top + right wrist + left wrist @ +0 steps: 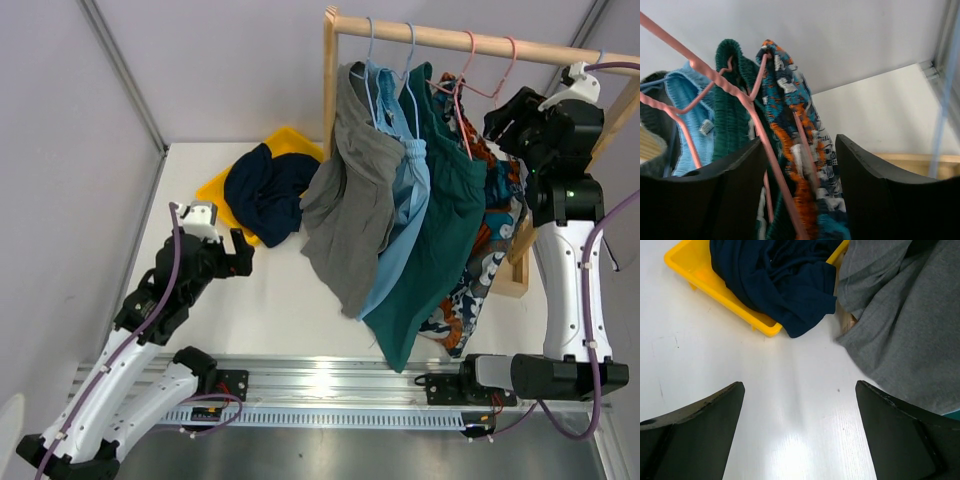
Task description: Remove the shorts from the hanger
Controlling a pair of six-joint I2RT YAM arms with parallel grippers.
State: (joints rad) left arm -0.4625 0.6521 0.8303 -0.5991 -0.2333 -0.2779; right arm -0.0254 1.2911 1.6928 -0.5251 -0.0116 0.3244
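Note:
From the wooden rail hang grey shorts, light blue shorts, dark teal shorts and cartoon-print shorts, each on a wire hanger. My right gripper is up at the rail, open, its jaws either side of the print shorts' waistband and a pink hanger, with a gap showing on the right side. Navy shorts lie crumpled in the yellow tray. My left gripper hovers open over the table near the tray, holding nothing.
The rack's wooden upright stands behind the grey shorts, and its base frame lies at the right. The grey shorts' hem hangs close to my left gripper. Grey walls close in the back and sides.

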